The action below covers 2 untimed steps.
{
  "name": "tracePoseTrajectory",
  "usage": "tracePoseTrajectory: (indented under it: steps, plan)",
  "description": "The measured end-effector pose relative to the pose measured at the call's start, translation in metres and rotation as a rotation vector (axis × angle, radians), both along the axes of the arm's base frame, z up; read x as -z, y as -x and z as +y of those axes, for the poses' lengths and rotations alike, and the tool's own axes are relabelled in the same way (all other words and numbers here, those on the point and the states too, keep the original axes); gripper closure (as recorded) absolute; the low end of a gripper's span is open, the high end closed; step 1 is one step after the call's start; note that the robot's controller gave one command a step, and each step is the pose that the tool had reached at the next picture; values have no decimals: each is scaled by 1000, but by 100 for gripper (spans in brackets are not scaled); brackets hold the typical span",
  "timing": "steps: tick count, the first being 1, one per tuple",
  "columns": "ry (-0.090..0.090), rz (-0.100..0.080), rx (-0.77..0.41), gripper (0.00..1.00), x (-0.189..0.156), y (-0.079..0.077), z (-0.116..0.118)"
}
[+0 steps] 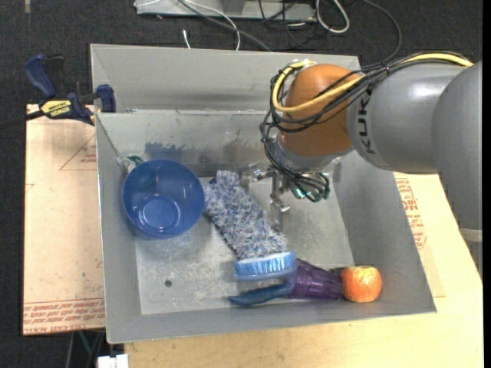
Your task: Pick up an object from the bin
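Observation:
My gripper (279, 208) hangs below the orange wrist cover, over the middle of the bin. Its tips stand just beside the right edge of a blue-and-white speckled cloth (239, 217), which lies crumpled on the bin floor. In front of the cloth lies a brush (265, 266) with a light-blue head and a dark-blue handle. A purple cone-shaped piece (316, 284) lies against it on the right, and an orange ball (361, 284) rests at that piece's right end. I see nothing held in the gripper.
A blue bowl (162, 198) stands upright at the left side of the bin, next to the cloth. The arm comes in from the right, above the bin's right wall. Bare floor shows at the front left and right of the gripper.

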State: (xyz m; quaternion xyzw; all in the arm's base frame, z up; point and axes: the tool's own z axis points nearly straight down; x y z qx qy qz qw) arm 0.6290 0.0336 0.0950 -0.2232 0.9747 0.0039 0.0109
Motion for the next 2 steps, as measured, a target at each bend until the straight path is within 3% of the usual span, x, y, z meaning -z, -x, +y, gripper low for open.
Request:
tracePoseTrajectory:
  steps: [2]
  plan:
    - [0,0,0,0,0,0,0]
